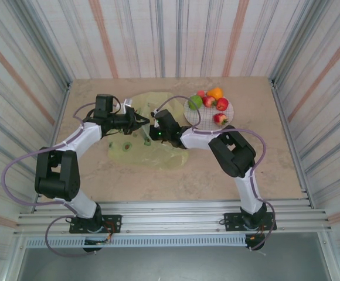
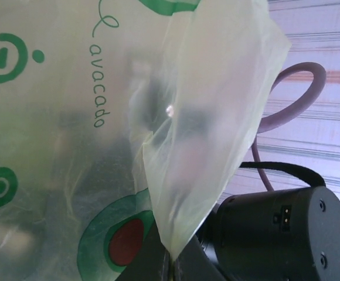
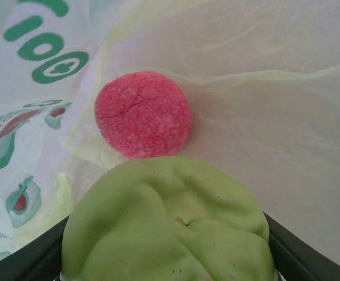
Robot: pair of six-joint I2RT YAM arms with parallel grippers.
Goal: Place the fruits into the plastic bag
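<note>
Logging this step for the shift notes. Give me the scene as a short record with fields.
left gripper: shut, pinching an edge of the plastic bag
right gripper: at the bag, green fruit between its fingers
bag contents: one red fruit lying among the bag's folds
plate: green apple, orange, several red fruits
task state: fruits still on the plate, not yet bagged
</note>
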